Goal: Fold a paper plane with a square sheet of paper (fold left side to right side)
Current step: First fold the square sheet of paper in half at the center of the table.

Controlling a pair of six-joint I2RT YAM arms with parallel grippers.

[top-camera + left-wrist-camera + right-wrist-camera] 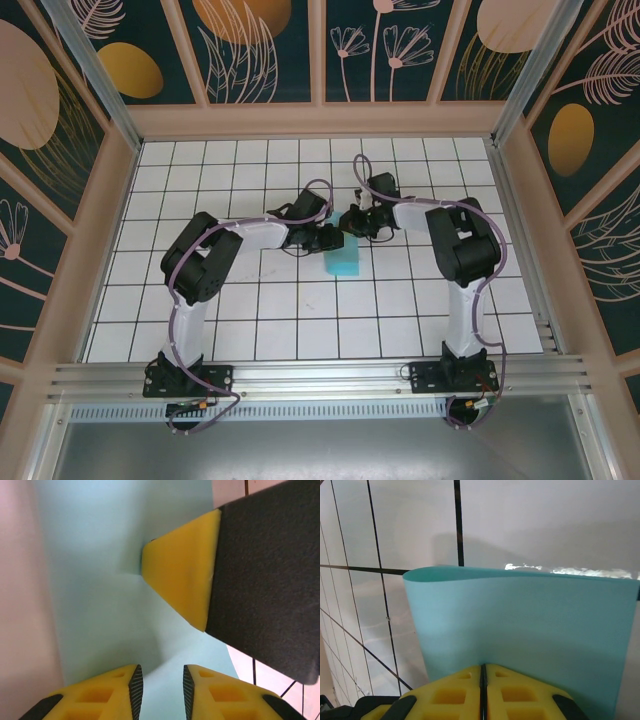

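The square sheet of paper (343, 264) is turquoise and lies near the middle of the white grid table, its far end under both grippers. My right gripper (482, 667) is shut and presses on top of the sheet (520, 620), which curves up in front of it in a smooth bend. My left gripper (161, 672) hovers just over the paper (100, 580) with its jaws a little apart and nothing between them. One yellow fingertip (182, 575) of the right gripper presses the sheet just ahead of it. From above, the left gripper (335, 238) and right gripper (352, 222) almost touch. The paper plane is out of view.
The white grid table (250, 300) is walled by a wooden frame with patterned panels (260, 50). An aluminium rail (320, 375) runs along the near edge by the arm bases. Both arms reach in towards the centre.
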